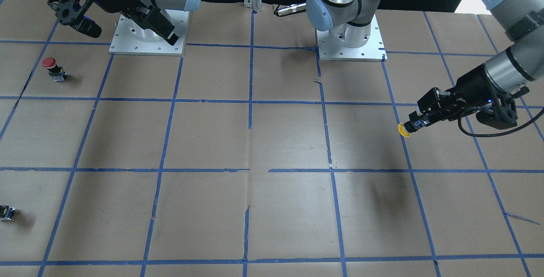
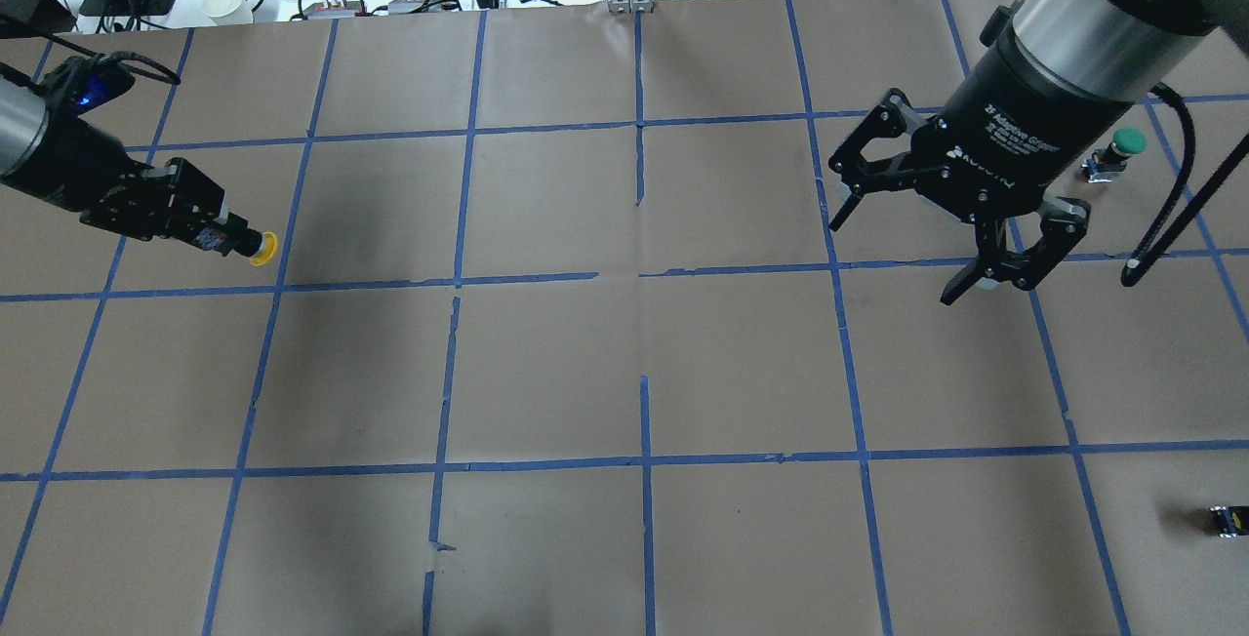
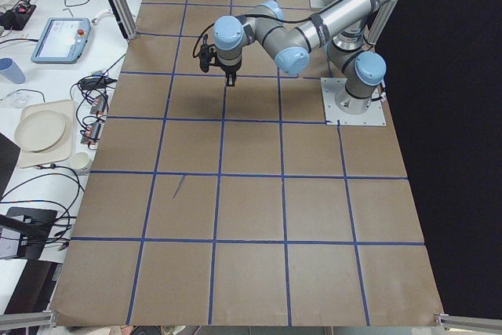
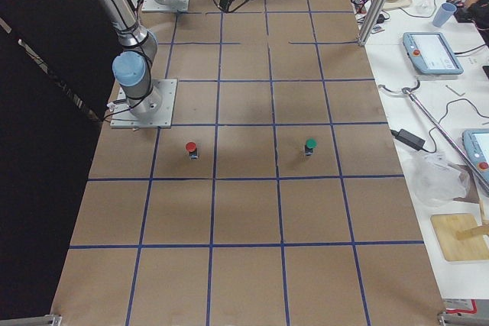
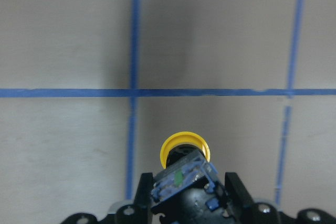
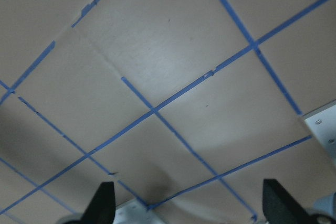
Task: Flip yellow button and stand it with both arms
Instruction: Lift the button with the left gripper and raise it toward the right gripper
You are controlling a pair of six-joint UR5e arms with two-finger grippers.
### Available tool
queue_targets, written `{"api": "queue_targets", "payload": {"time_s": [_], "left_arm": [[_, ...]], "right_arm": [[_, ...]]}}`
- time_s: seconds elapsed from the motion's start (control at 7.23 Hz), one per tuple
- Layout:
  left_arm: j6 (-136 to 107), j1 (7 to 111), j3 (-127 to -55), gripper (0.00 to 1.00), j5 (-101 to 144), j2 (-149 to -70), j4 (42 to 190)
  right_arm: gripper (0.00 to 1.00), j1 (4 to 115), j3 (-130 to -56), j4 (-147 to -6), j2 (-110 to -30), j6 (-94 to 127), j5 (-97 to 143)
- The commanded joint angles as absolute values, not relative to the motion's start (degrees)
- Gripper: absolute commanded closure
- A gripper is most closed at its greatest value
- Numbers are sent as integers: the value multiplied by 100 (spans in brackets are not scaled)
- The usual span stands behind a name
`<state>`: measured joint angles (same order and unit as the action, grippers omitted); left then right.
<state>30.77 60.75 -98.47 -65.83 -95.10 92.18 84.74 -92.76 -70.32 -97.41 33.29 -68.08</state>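
We can't see much of the yellow button (image 2: 260, 248). The left gripper (image 2: 226, 238) is clamped on its body, so overhead only the cap sticks out past the fingertips. In the left wrist view the blue-grey body end blocks part of the cap, with blue tape lines (image 5: 63, 92) crossing beyond it. The button is held off the table (image 2: 546, 363) on the robot's left side, roughly upside down with the cap pointing down toward the table. The right gripper (image 2: 898, 258) is spread wide with nothing between its fingers (image 6: 102, 205). The red button (image 1: 51, 68) shows whole only in the front-facing and right views. In the overhead view only its body shows, at the frame edge, too small for detail. Count: 2 arms (left arm (image 1: 508, 66), right arm (image 2: 1073, 31)), 2 grippers and 3 capped buttons: yellow, red and a green button (image 2: 1122, 148). Red and green stand cap up, well apart from each other.
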Motion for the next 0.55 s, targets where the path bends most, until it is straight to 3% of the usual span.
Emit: {"api": "queue_targets", "payload": {"time_s": [0.0,0.42], "left_arm": [[2998,6292,-9152,79,-5225,-9501,11356],[2944,6722,-8894,79,-3170,-9598,13547]], "right_arm": [[0,7912,-9150,-5799,-9694,4267,-5209],[0,7779,-9325,-5599,-9677,4421,-3905]]}}
